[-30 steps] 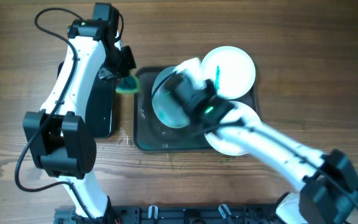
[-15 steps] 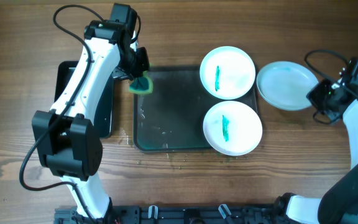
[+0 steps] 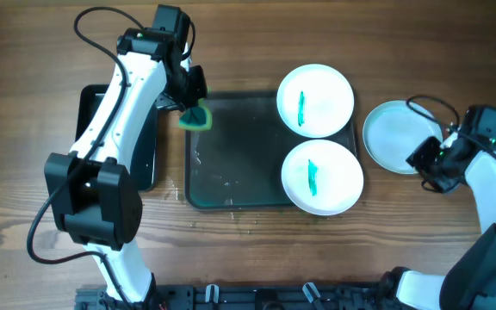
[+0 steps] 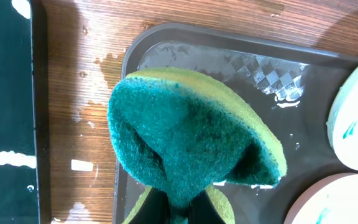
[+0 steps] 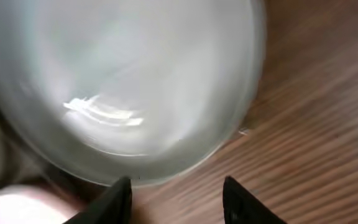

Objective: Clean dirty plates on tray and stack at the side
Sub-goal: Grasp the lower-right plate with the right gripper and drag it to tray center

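Observation:
A dark tray (image 3: 231, 164) holds two white plates with green smears, one at the back right (image 3: 315, 99) and one at the front right (image 3: 321, 176). A clean white plate (image 3: 394, 136) lies on the wood to the right of the tray; it fills the right wrist view (image 5: 123, 87). My left gripper (image 3: 195, 110) is shut on a green and yellow sponge (image 4: 191, 137) above the tray's back left corner. My right gripper (image 3: 427, 162) is open and empty, just off the clean plate's near edge (image 5: 176, 193).
A black rectangular slab (image 3: 140, 138) lies left of the tray, under my left arm. Water spots mark the wood and the tray floor (image 4: 272, 81). Cables (image 3: 429, 103) run near my right arm.
The clean plate has settled on the wood a little nearer the front. My right gripper has let go and drawn back toward the front. My left arm has not moved.

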